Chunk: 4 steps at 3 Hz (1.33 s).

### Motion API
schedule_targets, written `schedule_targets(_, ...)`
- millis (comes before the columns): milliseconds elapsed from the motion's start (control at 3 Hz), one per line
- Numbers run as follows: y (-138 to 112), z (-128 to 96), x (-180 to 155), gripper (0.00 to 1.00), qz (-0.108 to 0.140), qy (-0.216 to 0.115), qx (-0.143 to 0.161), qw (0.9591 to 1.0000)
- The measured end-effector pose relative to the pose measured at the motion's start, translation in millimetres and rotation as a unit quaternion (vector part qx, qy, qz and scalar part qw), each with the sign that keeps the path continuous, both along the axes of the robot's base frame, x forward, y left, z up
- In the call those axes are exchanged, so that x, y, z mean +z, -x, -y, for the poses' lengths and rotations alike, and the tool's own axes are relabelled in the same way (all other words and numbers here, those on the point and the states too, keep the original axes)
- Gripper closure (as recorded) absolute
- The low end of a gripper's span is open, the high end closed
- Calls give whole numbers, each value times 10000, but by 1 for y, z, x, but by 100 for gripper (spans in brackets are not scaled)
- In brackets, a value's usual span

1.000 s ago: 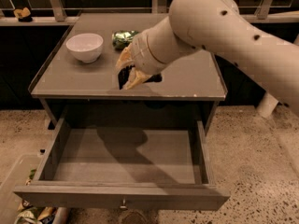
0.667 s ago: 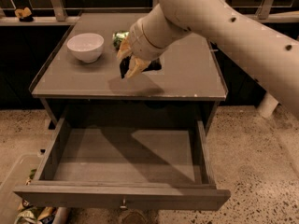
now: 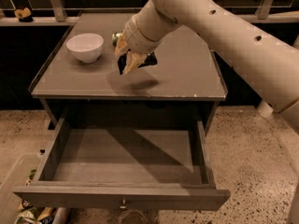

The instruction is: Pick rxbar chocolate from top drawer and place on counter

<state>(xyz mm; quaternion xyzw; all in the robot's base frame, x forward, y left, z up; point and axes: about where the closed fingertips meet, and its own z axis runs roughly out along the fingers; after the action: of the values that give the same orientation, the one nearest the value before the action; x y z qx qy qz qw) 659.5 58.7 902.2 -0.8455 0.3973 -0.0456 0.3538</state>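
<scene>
My gripper [image 3: 127, 59] hangs just above the counter [image 3: 187, 78], left of its middle. It is shut on the rxbar chocolate [image 3: 144, 61], a dark bar whose end sticks out to the right between the pale fingers [image 3: 132, 62]. The bar's shadow lies on the counter just below it. The top drawer [image 3: 121, 197] is pulled out wide below the counter, and its inside [image 3: 126, 155] shows nothing in it. A small metal knob sits at the middle of its front panel.
A white bowl [image 3: 85, 46] stands at the counter's back left. A shiny green packet [image 3: 116, 37] lies behind the gripper, mostly hidden by it. A clear bin [image 3: 18, 190] with items sits on the speckled floor at the lower left.
The gripper has moved back and to the left over the counter with the bar held in it. The drawer has stayed open.
</scene>
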Motion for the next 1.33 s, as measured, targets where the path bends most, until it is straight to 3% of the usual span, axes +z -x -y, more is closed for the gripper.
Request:
schedule_targets(333, 4, -11, -12, 100, -75, 6, 85, 9999)
schedule_targets(667, 18, -41, -43, 100, -369, -15, 353, 9987)
schedule_targets(1000, 19, -42, -45, 100, -388, -8, 367, 9986)
schedule_targets(1333, 19, -42, -45, 83, -388, -8, 367, 9986)
